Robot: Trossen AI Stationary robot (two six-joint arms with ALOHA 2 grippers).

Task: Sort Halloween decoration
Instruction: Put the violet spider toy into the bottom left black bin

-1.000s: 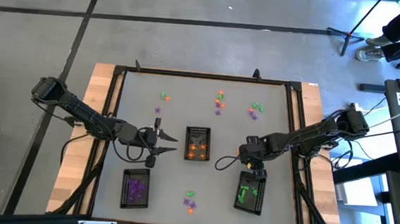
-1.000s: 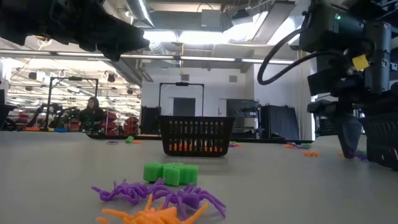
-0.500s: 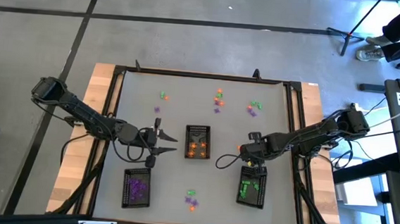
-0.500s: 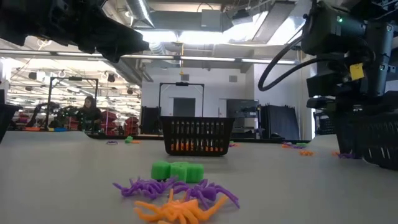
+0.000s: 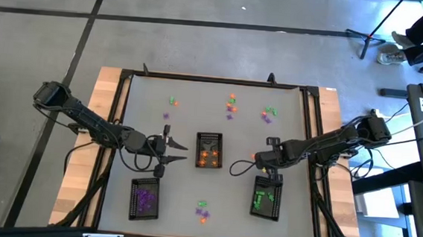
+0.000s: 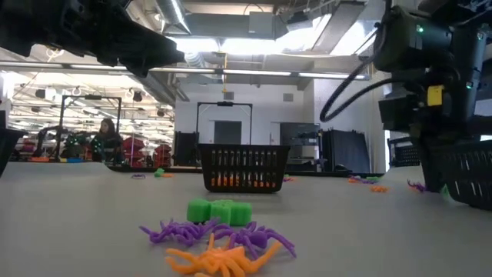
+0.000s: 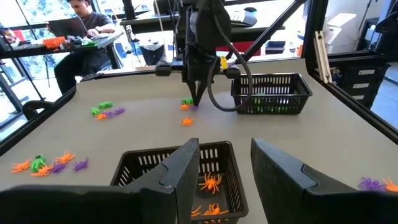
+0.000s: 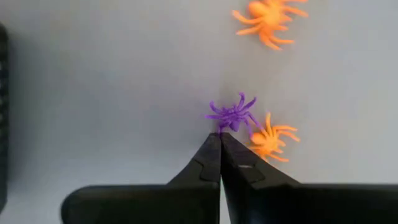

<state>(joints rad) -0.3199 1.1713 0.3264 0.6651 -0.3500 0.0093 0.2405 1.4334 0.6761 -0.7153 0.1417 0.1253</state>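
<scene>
Orange and purple plastic spiders [image 6: 219,250] lie tangled at the near edge of the grey bench [image 5: 188,128], with a green trinket [image 6: 220,211] just behind them. Farther in, three black mesh trays hold sorted pieces: purple ones in the left tray [image 5: 144,200], green ones in the right tray [image 5: 266,200], orange spiders in the middle tray [image 5: 208,151]. The left gripper [image 5: 170,159] hangs just left of the middle tray, its fingers [image 7: 184,168] spread apart and holding nothing. The right gripper [image 8: 220,138] is between the middle and right trays, its fingers pressed together, the tips touching a purple spider [image 8: 232,114] beside two orange spiders [image 8: 271,141]; whether the spider is pinched cannot be told. More trinkets [image 5: 231,106] are scattered along the far side of the bench.
</scene>
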